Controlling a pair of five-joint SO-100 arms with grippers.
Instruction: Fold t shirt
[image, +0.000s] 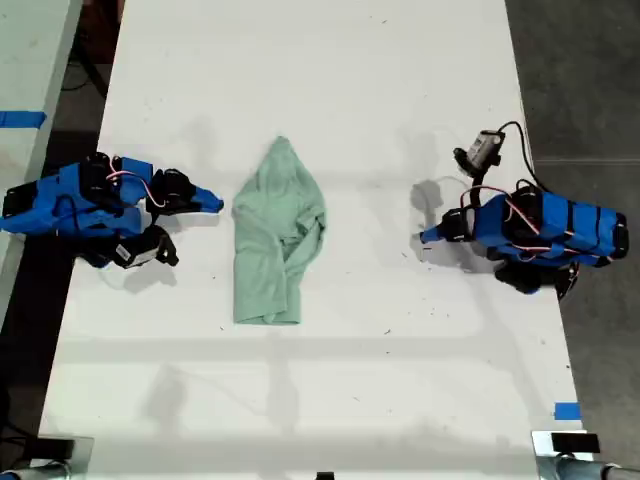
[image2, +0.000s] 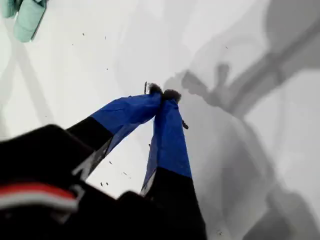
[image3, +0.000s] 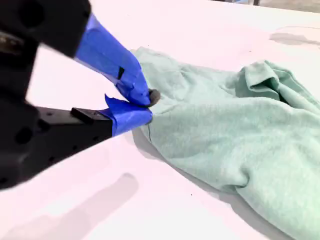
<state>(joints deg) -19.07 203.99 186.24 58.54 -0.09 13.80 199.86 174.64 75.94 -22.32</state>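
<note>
Shirt lies bunched lengthwise mid-surface, narrow at the far end, squared at the near end, one side rolled over itself into a ridge; not flat, not a tidy fold. It sits between the two arms, nearer the one on the exterior view's left. My second gripper is that arm: its wrist view shows the blue-taped jaws pressed tip to tip, right at the shirt's edge, low over the surface; whether a thread of hem is caught I cannot tell, but no cloth is lifted. Likely parked there because the edge is the natural place to start a fold. My first gripper, on the exterior view's right, is well apart from the cloth, jaws pressed together on nothing, only a mint corner showing far off in its wrist view. Judgement: bunched cloth needs spreading before any clean fold.
</note>
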